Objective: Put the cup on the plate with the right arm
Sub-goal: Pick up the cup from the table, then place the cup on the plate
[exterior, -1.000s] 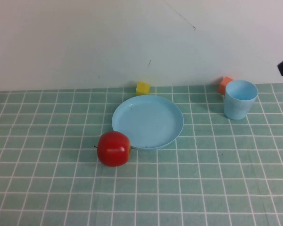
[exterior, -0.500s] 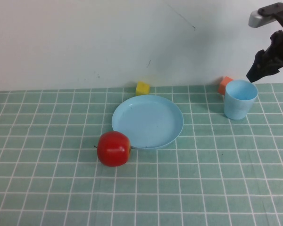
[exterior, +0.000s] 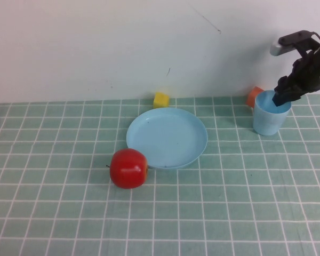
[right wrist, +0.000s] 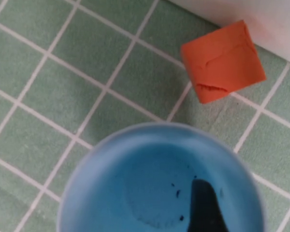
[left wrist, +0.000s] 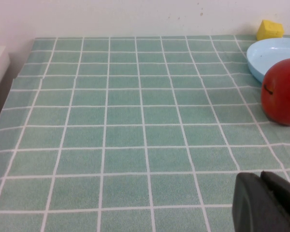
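The light blue cup [exterior: 268,120] stands upright at the back right of the table, well to the right of the light blue plate [exterior: 167,137]. My right gripper [exterior: 280,98] is at the cup's mouth, on its far right side. In the right wrist view one black finger [right wrist: 201,198] reaches inside the cup [right wrist: 145,179], close to its wall, with no second finger beside it; the gripper is open and holds nothing. My left gripper [left wrist: 261,178] shows only in the left wrist view, shut and empty, low over the tablecloth to the left of the plate [left wrist: 273,53].
A red apple [exterior: 129,168] touches the plate's front left rim and shows in the left wrist view [left wrist: 282,96]. A yellow block [exterior: 161,100] sits behind the plate. An orange block [exterior: 253,96] lies by the wall just left of the cup, also in the right wrist view [right wrist: 223,61].
My right arm has come in from the right edge and moved down and left, so its gripper now reaches the cup's mouth. The cup, plate and apple have not moved.
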Controlling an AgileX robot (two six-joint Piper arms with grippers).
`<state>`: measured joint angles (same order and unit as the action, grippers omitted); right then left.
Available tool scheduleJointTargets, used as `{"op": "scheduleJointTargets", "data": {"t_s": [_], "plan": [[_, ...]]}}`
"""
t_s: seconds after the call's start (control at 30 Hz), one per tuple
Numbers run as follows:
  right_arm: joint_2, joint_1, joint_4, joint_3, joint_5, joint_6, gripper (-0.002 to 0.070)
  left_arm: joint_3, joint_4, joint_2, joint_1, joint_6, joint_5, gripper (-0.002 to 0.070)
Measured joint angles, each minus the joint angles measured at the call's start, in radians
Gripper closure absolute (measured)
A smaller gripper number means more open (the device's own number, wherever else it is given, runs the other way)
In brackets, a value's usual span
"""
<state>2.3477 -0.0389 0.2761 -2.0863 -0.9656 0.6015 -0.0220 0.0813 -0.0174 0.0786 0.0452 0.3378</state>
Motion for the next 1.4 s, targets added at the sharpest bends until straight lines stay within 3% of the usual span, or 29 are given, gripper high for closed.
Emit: {"op": "scheduleJointTargets", "data": {"t_s": [0.13, 0.27, 0.33, 0.47, 0.63, 0.9, 1.2, 1.4], "plan": [[0.032, 0.0, 0.0, 0.0, -0.008, 0.031, 0.0393, 0.0, 0.0, 0.0, 0.0, 0.0, 0.0, 0.0678], [0.044, 0.0, 0.036, -0.003, -0.048, 0.065, 0.0603, 0.0, 0.0, 0.0, 0.0, 0.0, 0.0, 0.0678], [0.044, -0.007, 0.089, -0.016, -0.073, 0.102, 0.0638, 0.0, 0.0, 0.0, 0.0, 0.0, 0.0, 0.0678], [0.021, -0.06, 0.213, -0.044, -0.081, 0.157, 0.0647, 0.0, 0.0, 0.0, 0.0, 0.0, 0.0, 0.0678], [-0.023, -0.219, 0.269, -0.073, -0.062, 0.203, 0.0647, 0.0, 0.0, 0.0, 0.0, 0.0, 0.0, 0.0678], [-0.011, -0.474, 0.06, -0.077, 0.054, 0.183, 0.0647, 0.0, 0.0, 0.0, 0.0, 0.0, 0.0, 0.0678], [0.07, -0.492, -0.102, -0.077, 0.127, 0.124, 0.0648, 0.0, 0.0, 0.0, 0.0, 0.0, 0.0, 0.0678], [0.076, -0.49, -0.116, -0.077, 0.166, 0.092, 0.0633, 0.0, 0.0, 0.0, 0.0, 0.0, 0.0, 0.0678]]}}
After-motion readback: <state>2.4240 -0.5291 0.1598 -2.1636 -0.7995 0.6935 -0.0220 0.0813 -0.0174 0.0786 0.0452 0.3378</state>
